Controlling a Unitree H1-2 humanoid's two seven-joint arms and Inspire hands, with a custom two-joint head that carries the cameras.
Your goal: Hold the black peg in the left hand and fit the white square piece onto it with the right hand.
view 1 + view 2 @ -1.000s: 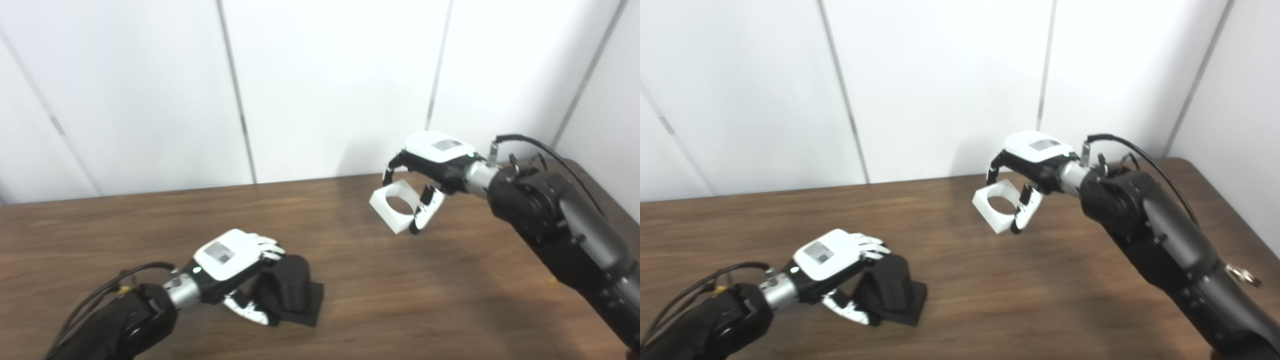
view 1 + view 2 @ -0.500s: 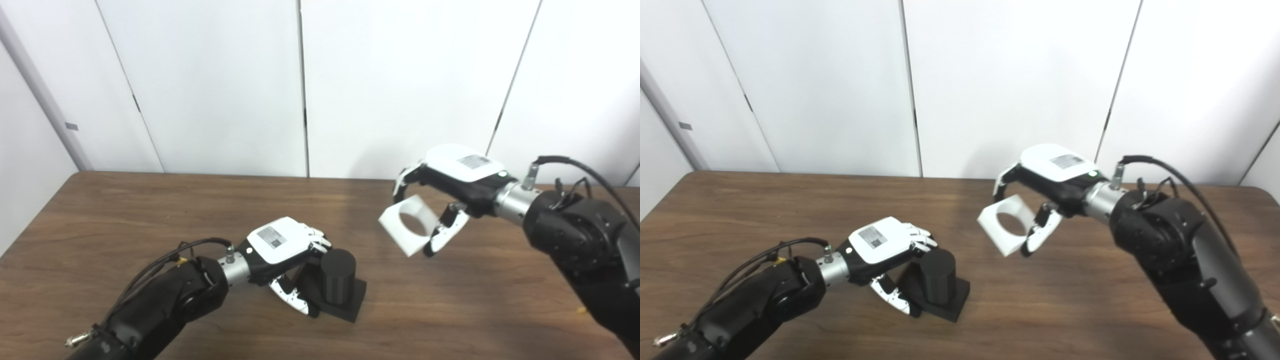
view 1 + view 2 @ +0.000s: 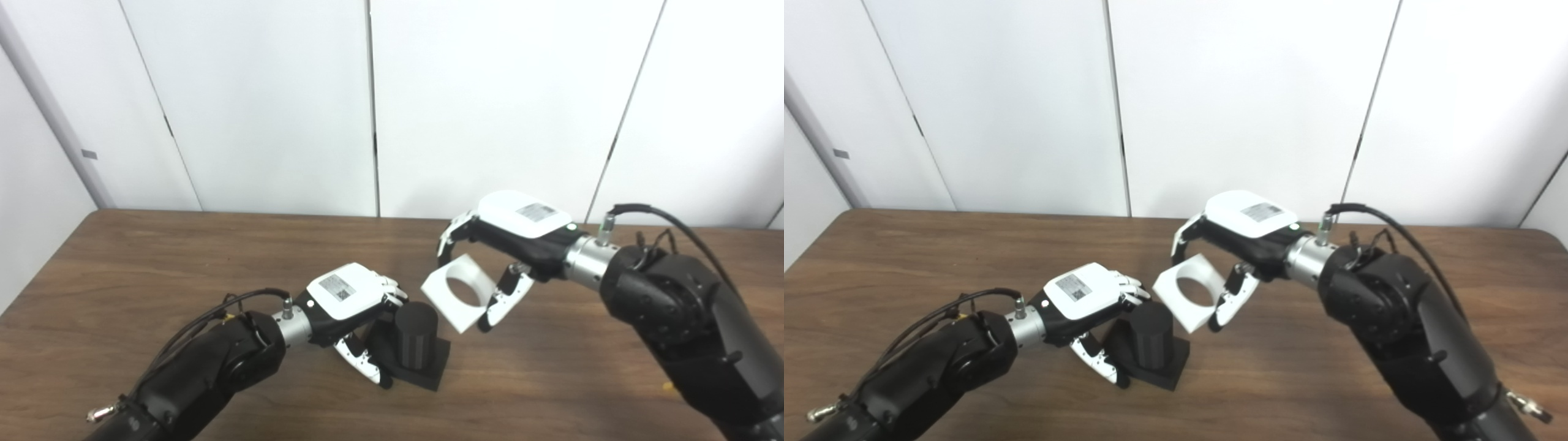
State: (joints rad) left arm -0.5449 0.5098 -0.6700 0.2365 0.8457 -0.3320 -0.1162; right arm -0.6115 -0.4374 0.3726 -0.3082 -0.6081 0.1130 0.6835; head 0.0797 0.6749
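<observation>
The black peg (image 3: 415, 337), a round post on a square black base, stands on the brown table (image 3: 153, 269). My left hand (image 3: 349, 306) is shut on the peg from its left side. My right hand (image 3: 508, 245) is shut on the white square piece (image 3: 460, 294), a flat block with a round hole, and holds it tilted in the air just right of and slightly above the peg's top. The piece and the peg are apart. Both also show in the right eye view, the peg (image 3: 1150, 346) and the piece (image 3: 1190, 293).
White wall panels (image 3: 275, 104) stand behind the table's far edge. The table's left edge (image 3: 43, 260) is in view.
My right hand has carried the white piece to the left and a little down, close to the peg. The camera swung between the earliest frames and now. The left hand keeps its hold.
</observation>
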